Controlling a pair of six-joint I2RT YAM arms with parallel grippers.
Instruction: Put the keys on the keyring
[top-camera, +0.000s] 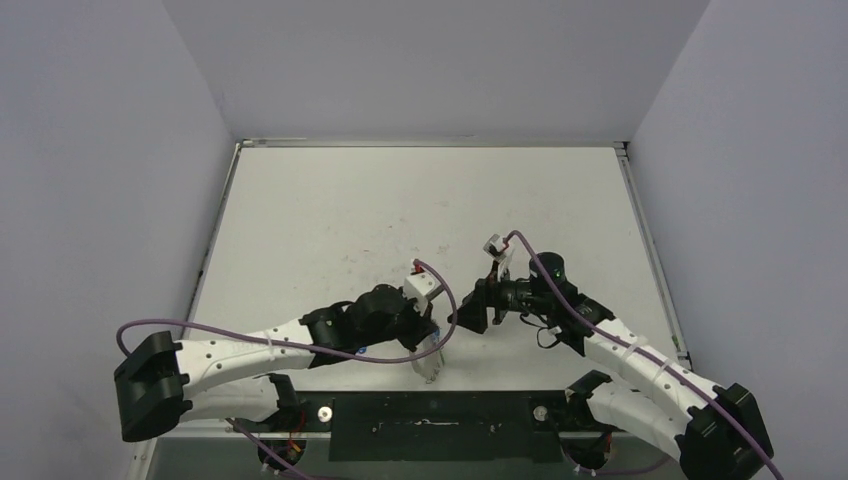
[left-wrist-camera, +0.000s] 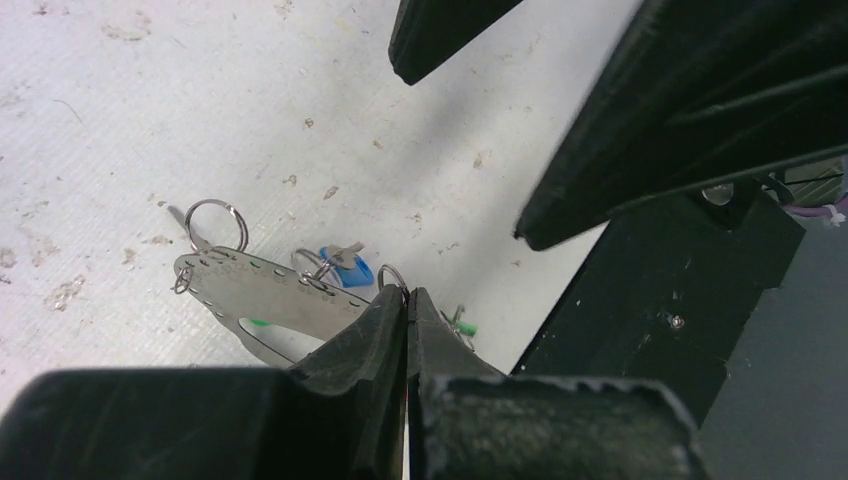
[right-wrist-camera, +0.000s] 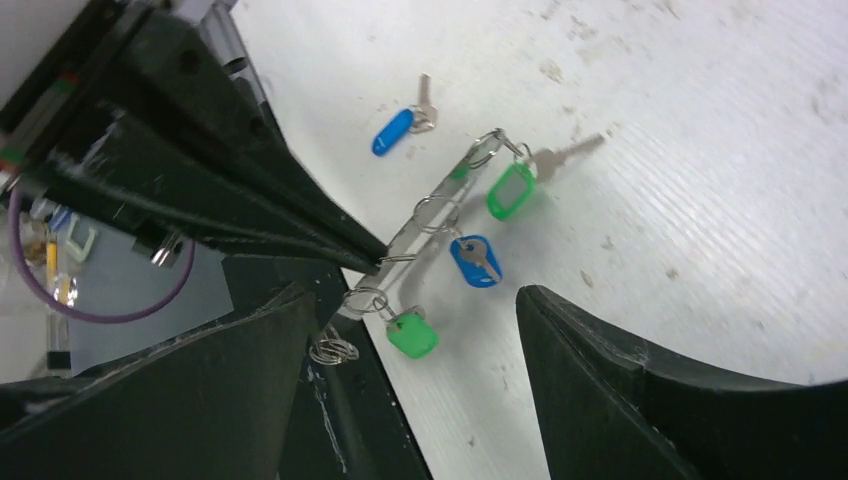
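My left gripper (left-wrist-camera: 408, 297) is shut on the rim of the keyring (left-wrist-camera: 260, 290), a thin silvery hoop held above the table near its front edge. In the right wrist view the keyring (right-wrist-camera: 430, 215) shows edge-on, with a green key (right-wrist-camera: 511, 190), a blue key (right-wrist-camera: 475, 262) and a second green key (right-wrist-camera: 412, 335) hanging from small rings on it. Another blue key (right-wrist-camera: 392, 131) lies loose on the table. My right gripper (right-wrist-camera: 415, 295) is open and empty, facing the keyring at close range. From above, the left gripper (top-camera: 432, 345) and right gripper (top-camera: 462, 318) almost meet.
The black base plate (top-camera: 440, 425) runs along the table's front edge right under the grippers. Small split rings hang on the end of the held keyring. The white table (top-camera: 400, 210) has tall walls at the back and sides.
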